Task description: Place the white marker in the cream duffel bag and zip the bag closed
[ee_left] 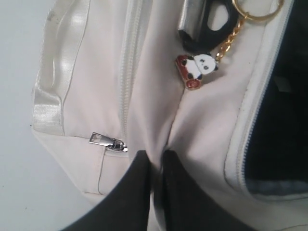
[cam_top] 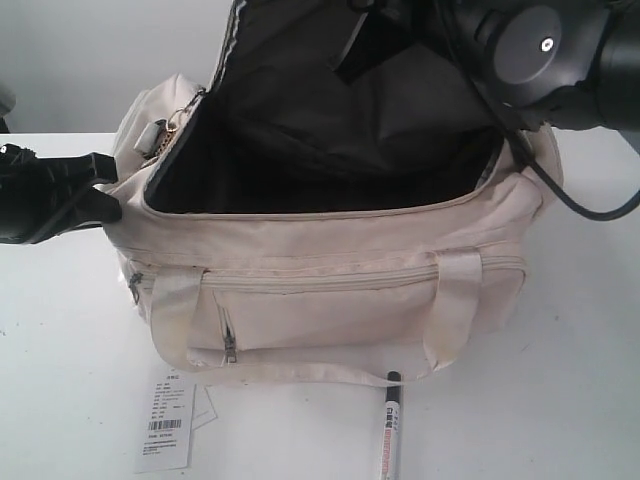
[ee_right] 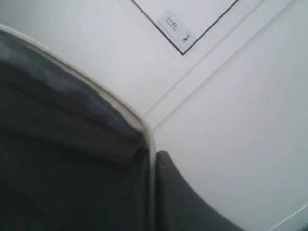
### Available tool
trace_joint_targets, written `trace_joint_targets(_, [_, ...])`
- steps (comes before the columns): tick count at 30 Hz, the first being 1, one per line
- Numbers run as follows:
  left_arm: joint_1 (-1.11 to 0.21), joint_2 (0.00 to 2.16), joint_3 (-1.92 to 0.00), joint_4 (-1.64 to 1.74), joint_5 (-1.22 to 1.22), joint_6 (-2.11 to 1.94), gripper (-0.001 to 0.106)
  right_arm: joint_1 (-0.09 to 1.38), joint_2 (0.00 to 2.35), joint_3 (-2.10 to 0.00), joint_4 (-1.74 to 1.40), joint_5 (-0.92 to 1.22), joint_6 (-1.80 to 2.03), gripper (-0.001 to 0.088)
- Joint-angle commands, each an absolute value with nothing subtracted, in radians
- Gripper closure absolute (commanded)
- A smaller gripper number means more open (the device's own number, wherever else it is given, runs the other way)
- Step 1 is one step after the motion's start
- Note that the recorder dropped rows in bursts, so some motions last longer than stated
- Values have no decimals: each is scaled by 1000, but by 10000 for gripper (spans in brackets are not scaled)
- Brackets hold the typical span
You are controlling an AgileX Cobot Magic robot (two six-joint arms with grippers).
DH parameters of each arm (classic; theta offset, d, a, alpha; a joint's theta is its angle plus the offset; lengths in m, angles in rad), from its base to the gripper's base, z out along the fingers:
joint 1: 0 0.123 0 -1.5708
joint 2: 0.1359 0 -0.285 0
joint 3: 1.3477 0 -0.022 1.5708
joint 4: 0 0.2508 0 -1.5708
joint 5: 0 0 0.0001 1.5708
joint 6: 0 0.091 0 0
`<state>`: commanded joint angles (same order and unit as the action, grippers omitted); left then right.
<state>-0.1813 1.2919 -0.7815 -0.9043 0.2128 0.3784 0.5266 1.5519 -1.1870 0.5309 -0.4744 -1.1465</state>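
White tabletop (cam_top: 560, 400); plain pale wall (cam_top: 90, 60) behind; small printed sign (ee_right: 176, 30) on white panel (ee_right: 207, 12).

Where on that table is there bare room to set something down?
Bare table lies right of the white marker, and between it and the paper tag, in front of the cream duffel bag. It is crowded at the bag's end that the left hand grips.

Too small to read anywhere: black print and a barcode on the white paper tag (cam_top: 165, 425), red print along the white marker (cam_top: 388, 440), tiny letters on a small white sign (ee_right: 176, 31).
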Motion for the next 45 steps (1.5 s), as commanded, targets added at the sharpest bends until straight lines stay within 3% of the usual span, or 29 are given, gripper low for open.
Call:
trace_joint_targets(21, [-181,1292,-781,-914,179,363,1049,527,1550,-1185,528,-491,-1146,868])
trace_joint_targets(23, [-181,1292,-781,-916,177,351,965,527,1550,-1185,528,-487,-1146,868])
trace_joint_targets(29, [-181,1292,-781,-913,209,348,438,527,1550,-1185,528,-487,-1146,868])
trace_joint_targets(32, [-181,1292,-781,-893,220,348,280,527,1550,-1185,528,-487,-1146,868])
trace_joint_targets(45, [-181,1138,-781,-738,344,348,262,527,1550,-1185,528,-478,-1146,868])
